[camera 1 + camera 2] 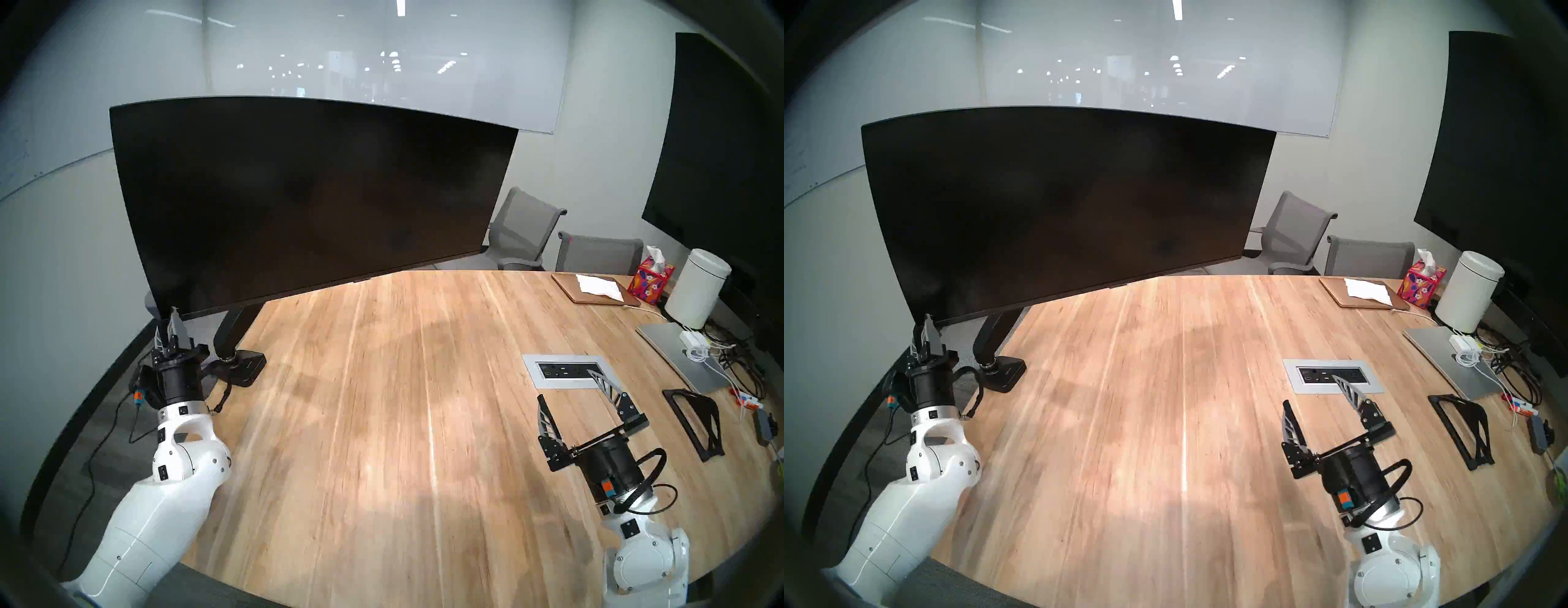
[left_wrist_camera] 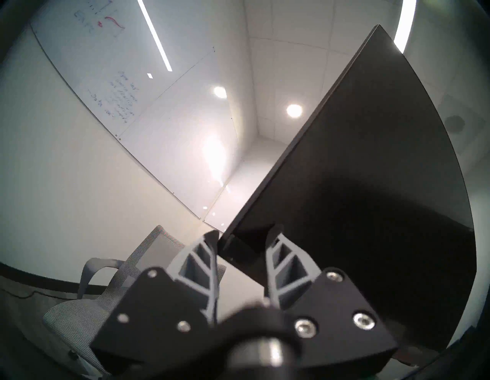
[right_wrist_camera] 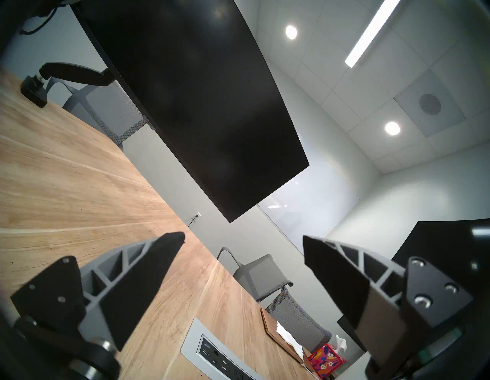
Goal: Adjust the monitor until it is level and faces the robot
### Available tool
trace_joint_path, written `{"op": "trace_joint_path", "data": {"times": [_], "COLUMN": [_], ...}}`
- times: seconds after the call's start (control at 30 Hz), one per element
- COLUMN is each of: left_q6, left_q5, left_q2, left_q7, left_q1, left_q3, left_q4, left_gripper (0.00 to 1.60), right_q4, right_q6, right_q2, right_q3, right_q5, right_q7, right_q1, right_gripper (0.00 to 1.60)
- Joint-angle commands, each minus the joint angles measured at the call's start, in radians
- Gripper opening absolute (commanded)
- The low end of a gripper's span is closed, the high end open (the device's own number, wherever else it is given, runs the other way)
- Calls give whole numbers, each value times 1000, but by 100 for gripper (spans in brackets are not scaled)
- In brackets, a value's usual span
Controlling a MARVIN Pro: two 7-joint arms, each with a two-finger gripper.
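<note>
The monitor (image 1: 305, 199) hangs above the far left part of the wooden table (image 1: 382, 403), carried on a black articulated arm (image 1: 233, 327) whose clamp base (image 1: 244, 365) sits at the table's left edge. Its long axis is not level: in the head views the left end is low and near, the right end higher and farther back, so the bottom edge climbs from lower left to upper right. The dark screen faces roughly toward the robot but is turned somewhat toward its right side.

The left gripper (image 1: 172, 327) reaches up at the monitor's lower left corner. In the left wrist view its two ribbed fingers (image 2: 204, 254) stand narrowly apart on either side of that corner (image 2: 233, 246), one behind the panel's edge and one in front of the screen face; they sit right at the corner, but whether both actually press on it cannot be told.

The right gripper (image 1: 572, 395) hovers over the right part of the table, near the grey power and data outlet plate (image 1: 568, 371), well apart from the monitor. Its jaws are spread wide and hold nothing.

At the far right of the table stand a white cylindrical canister (image 1: 695, 293), a flowered tissue box (image 1: 651, 280), a closed silver laptop (image 1: 679, 356) and a black wire-frame stand (image 1: 695, 418). A larger black screen (image 1: 721, 148) hangs on the right wall.
</note>
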Motion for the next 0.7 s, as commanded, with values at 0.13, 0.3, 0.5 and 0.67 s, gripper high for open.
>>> {"op": "trace_joint_path", "data": {"times": [0.13, 0.3, 0.5, 0.67], "left_q6": [30, 29, 27, 27], "left_q5": [13, 21, 26, 30], "left_q2": [-1, -5, -11, -17], "left_q7": [17, 24, 30, 33], "left_q1": [-70, -93, -110, -129], "left_q3": [22, 35, 45, 54], "left_q4": [32, 56, 79, 105], "left_gripper": [0, 0, 0, 0], "right_q4": [-21, -21, -21, -21], "right_q6": [-1, -1, -1, -1], "right_q2": [-2, -2, -2, -2], "right_q3": [0, 0, 0, 0], "right_q5": [7, 7, 7, 7], "right_q7": [-3, -3, -3, -3], "right_q1": [2, 2, 2, 2], "right_gripper": [160, 160, 160, 160]}}
